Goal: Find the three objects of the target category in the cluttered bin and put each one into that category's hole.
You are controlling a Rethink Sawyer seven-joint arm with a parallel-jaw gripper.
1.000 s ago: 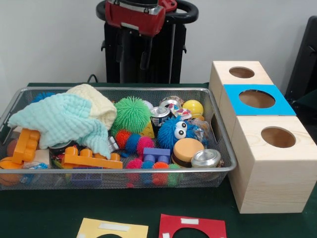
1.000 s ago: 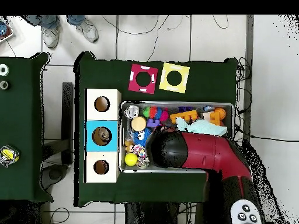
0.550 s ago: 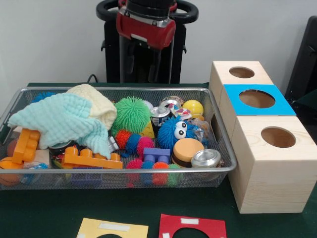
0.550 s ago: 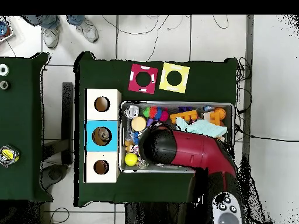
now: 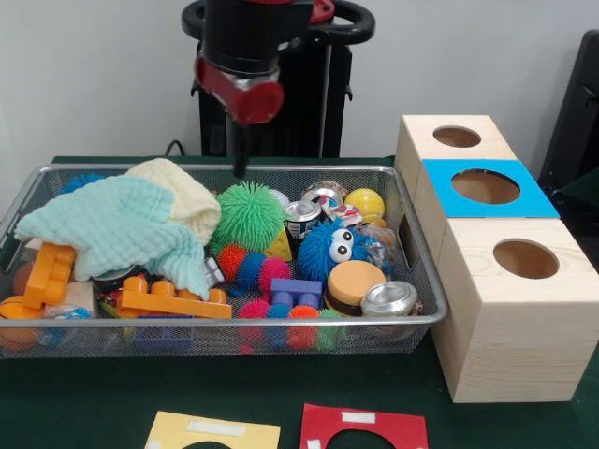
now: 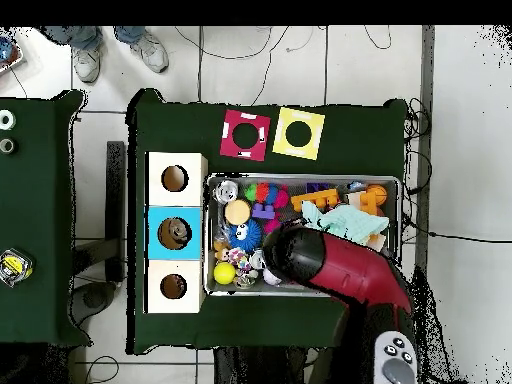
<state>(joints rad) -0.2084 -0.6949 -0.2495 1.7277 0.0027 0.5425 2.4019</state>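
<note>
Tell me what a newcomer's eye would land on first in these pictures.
The wire bin crammed with bright toys draws the eye first, above all the green spiky ball near its middle and the pale mint cloth heaped over its left end in the front view. Above the ball hangs the red and black arm, its hand just over the bin's far rim. Beside the bin stand three wooden boxes, the middle one with a blue top.

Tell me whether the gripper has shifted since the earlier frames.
Yes. Against the wire bin, the gripper swung picture-left and lower, now over the green spiky ball.
</note>
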